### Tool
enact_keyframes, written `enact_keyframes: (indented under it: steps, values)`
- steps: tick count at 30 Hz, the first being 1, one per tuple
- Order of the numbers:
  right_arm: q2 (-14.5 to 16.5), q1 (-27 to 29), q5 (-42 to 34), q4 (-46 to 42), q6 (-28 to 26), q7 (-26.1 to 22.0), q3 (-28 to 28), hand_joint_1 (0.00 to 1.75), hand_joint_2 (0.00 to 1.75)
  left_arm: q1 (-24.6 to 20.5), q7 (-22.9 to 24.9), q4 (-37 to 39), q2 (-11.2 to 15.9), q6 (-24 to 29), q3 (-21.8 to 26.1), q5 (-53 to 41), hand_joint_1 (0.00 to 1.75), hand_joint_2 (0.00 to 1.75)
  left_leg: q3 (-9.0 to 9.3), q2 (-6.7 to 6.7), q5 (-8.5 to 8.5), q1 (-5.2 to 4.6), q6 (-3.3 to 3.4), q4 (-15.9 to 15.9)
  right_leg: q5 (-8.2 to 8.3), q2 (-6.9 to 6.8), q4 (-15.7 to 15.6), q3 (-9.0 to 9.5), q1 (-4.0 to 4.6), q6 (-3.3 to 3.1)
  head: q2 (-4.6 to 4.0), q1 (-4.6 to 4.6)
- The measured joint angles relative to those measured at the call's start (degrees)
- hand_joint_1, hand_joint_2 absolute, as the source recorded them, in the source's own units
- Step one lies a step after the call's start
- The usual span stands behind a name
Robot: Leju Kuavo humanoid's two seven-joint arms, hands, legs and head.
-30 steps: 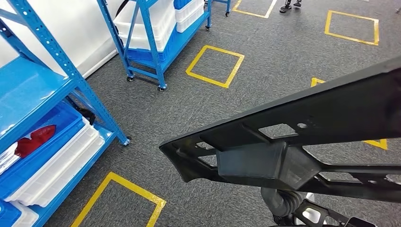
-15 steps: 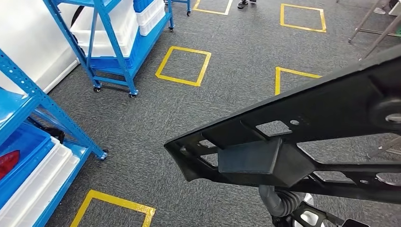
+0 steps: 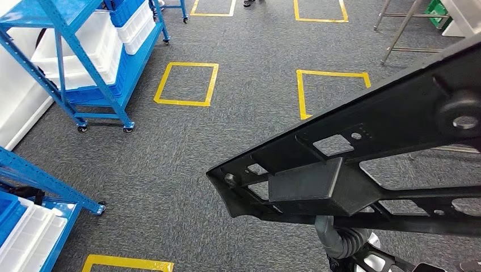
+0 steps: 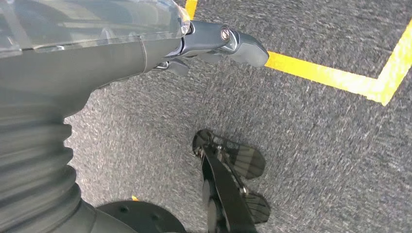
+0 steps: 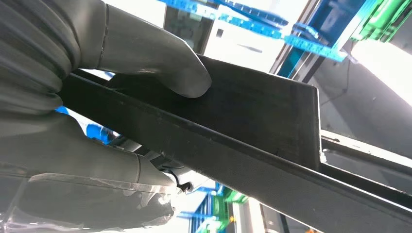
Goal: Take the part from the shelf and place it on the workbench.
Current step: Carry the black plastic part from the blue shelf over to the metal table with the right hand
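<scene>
- The right robot hand (image 5: 131, 97), grey with a thick thumb, clamps the long black plastic frame part (image 3: 351, 170), thumb pressed flat on it.
- The left robot hand (image 4: 214, 41) hangs low, holding nothing.

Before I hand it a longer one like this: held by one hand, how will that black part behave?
The black part looks stiff: it spans the head view without sagging. Its cut-outs suggest modest weight. The right hand grips it by one section, so it may twist or lever.

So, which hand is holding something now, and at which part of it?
The right hand grips the black part by a flat bar underneath. The left hand holds nothing.
</scene>
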Motion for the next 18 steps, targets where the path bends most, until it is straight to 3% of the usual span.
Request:
enact_keyframes:
  steps: [2, 5, 7, 9, 11, 13, 15, 16, 17, 18]
  values:
    - [-0.01, 0.03, 0.08, -0.01, -0.08, 0.00, 0.00, 1.75, 1.75, 0.07, 0.00, 0.01, 0.00, -0.05, 0.00, -0.02, 0.00, 1.75, -0.92, -0.05, 0.02, 0.00, 0.08, 1.42, 0.00, 0.60, 0.03, 0.02, 0.11, -0.02, 0.00, 0.02]
    - [-0.01, 0.03, 0.08, -0.01, -0.08, 0.00, 0.00, 1.75, 1.75, 0.07, 0.00, 0.00, 0.00, -0.05, 0.00, -0.02, 0.00, 1.75, -0.92, -0.05, 0.06, -0.01, 0.09, 1.41, 0.00, 0.63, 0.03, 0.02, 0.12, -0.02, 0.00, 0.02]
    - [-0.02, 0.02, 0.19, 0.00, -0.14, 0.00, 0.00, 1.75, 1.75, 0.06, -0.01, 0.00, 0.00, -0.10, 0.00, -0.05, 0.00, 1.75, -0.67, -0.09, 1.03, -0.02, 0.19, 0.46, 0.00, 1.02, 0.06, 0.07, 0.17, -0.02, 0.00, 0.01]
    - [-0.04, -0.04, 0.61, 0.01, -0.56, 0.00, 0.02, 1.75, 1.75, -0.03, -0.04, -0.01, -0.01, -0.41, 0.00, -0.28, 0.00, 1.75, 2.17, -1.44, 5.67, -0.03, 0.71, -6.93, -0.05, 2.43, 0.18, 0.23, 0.22, 0.06, 0.00, 0.00]
    - [-0.15, -0.17, 0.79, -0.09, -1.00, -0.01, 0.10, 1.75, 1.75, -0.46, -0.30, -0.01, -0.11, -0.89, 0.00, -0.54, 0.00, 1.75, 5.63, -2.63, 9.69, -0.07, 1.74, -15.47, 0.03, 4.35, 0.39, -0.10, 0.14, 1.14, 0.00, 0.03]
    - [-0.34, -0.43, 0.58, -0.23, -1.02, 0.00, 0.21, 1.75, 1.75, -0.78, -0.68, -0.01, -0.26, -1.12, 0.00, -0.59, 0.00, 1.75, 6.63, -1.77, 10.21, -0.10, 2.67, -17.87, -1.60, 2.94, 3.20, -1.80, 0.10, 2.30, 0.00, 0.23]
    - [-0.51, -0.61, 0.47, -0.28, -0.94, 0.01, 0.27, 1.75, 1.75, -0.60, -0.83, -0.02, -0.31, -1.13, 0.00, -0.60, 0.00, 1.75, 6.74, -0.27, 10.36, -0.21, 3.03, -18.15, -5.24, -0.08, 10.26, -5.16, -0.03, 2.67, 0.00, 0.42]
    - [-0.58, -0.62, 0.44, -0.26, -0.92, 0.00, 0.28, 1.75, 1.75, -0.51, -0.84, -0.02, -0.31, -1.11, 0.01, -0.62, 0.00, 1.75, 6.71, 0.49, 10.31, -0.28, 3.05, -18.12, -6.58, -0.67, 13.79, -6.91, -0.21, 2.87, 0.00, 0.42]
    - [-0.63, -0.61, 0.42, -0.24, -0.91, 0.00, 0.28, 1.75, 1.75, -0.44, -0.84, -0.02, -0.31, -1.08, 0.02, -0.64, 0.00, 1.75, 6.71, 1.23, 10.23, -0.32, 3.01, -18.09, -7.00, -0.98, 15.87, -7.94, -0.41, 3.05, 0.00, 0.42]
    - [-0.66, -0.62, 0.41, -0.22, -0.89, 0.00, 0.28, 1.75, 1.75, -0.44, -0.83, -0.02, -0.31, -1.06, 0.02, -0.66, 0.00, 1.75, 6.73, 1.94, 10.13, -0.32, 2.93, -18.04, -6.35, -1.23, 15.76, -7.87, -0.59, 3.21, 0.00, 0.42]
